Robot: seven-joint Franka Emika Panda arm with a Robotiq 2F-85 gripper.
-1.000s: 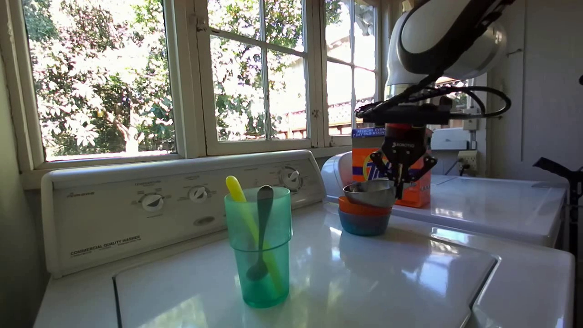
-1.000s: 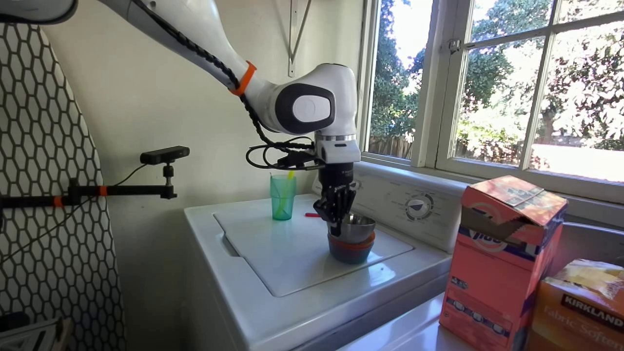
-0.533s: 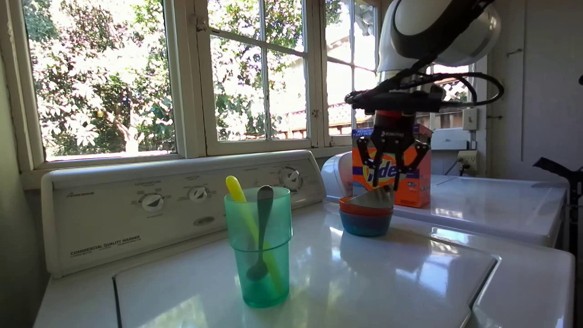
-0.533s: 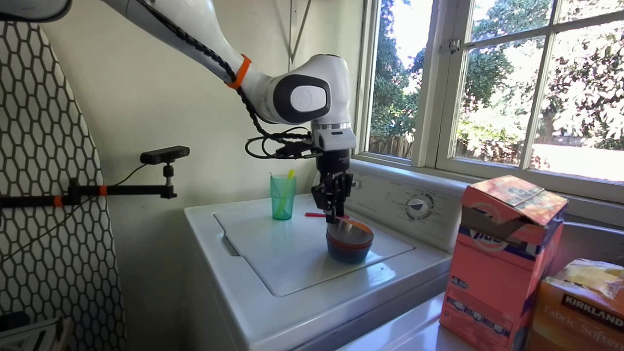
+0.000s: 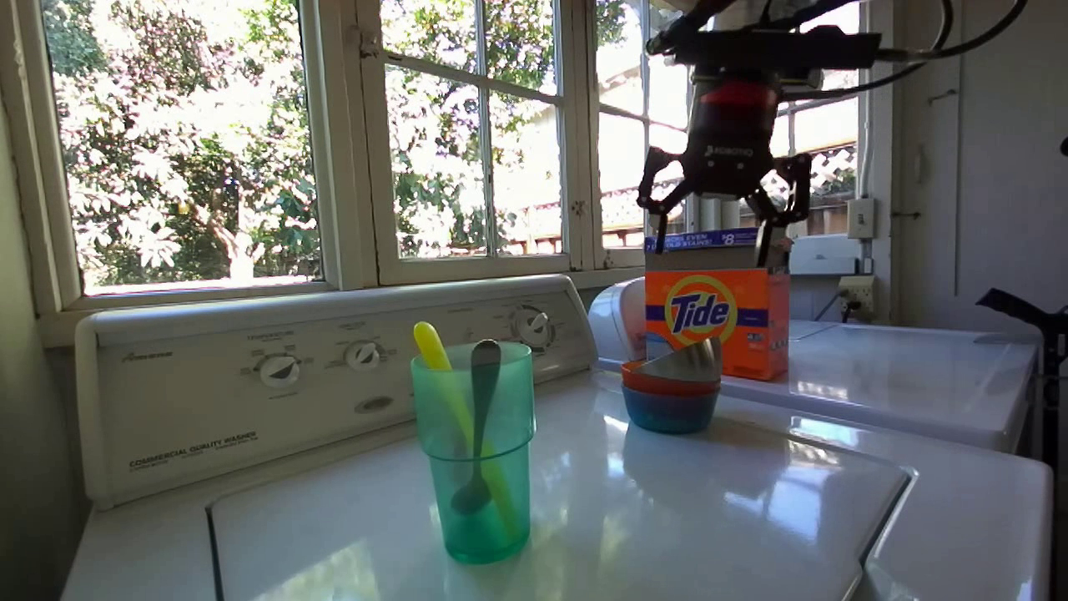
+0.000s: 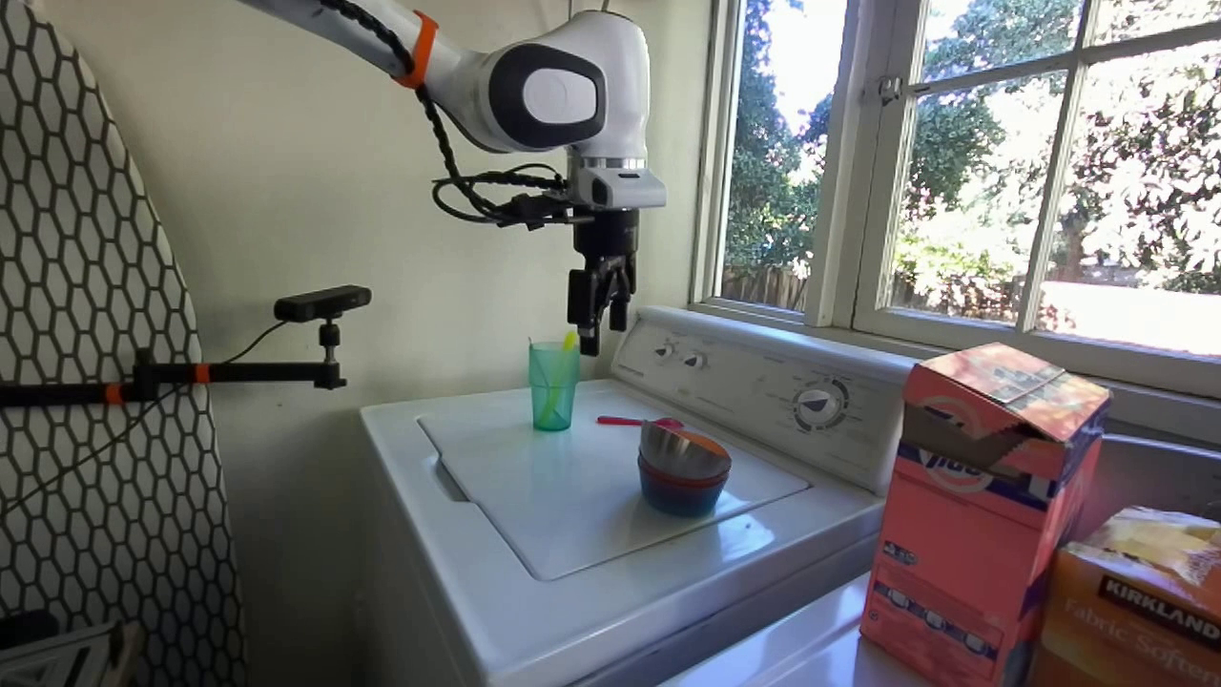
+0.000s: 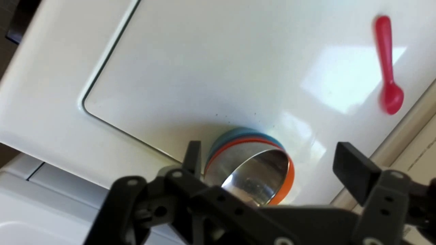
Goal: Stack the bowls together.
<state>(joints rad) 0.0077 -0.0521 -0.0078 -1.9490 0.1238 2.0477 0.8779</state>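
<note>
Three bowls form a pile on the white washer lid, seen in both exterior views. At the bottom is a blue bowl (image 5: 670,413), upright, with an orange bowl (image 7: 286,185) nested inside it. A shiny metal bowl (image 6: 682,456) rests in the orange one, tipped steeply onto its side, one edge of its rim sticking up. High above the pile and apart from it hangs my gripper (image 5: 711,255), its fingers spread wide with nothing between them. In the wrist view the pads (image 7: 354,170) stand far apart, and part of the pile is hidden behind the gripper's linkage.
A green cup (image 5: 476,467) holding a yellow spoon and a dark spoon stands on the lid. A red spoon (image 7: 386,64) lies near the control panel (image 6: 763,382). Beyond the washer are a Tide box (image 6: 983,515) and a Kirkland box (image 6: 1135,601).
The gripper has let go of the metal bowl's rim, opened wide and risen well above the pile. The metal bowl has settled into the orange bowl, tilting over more steeply.
</note>
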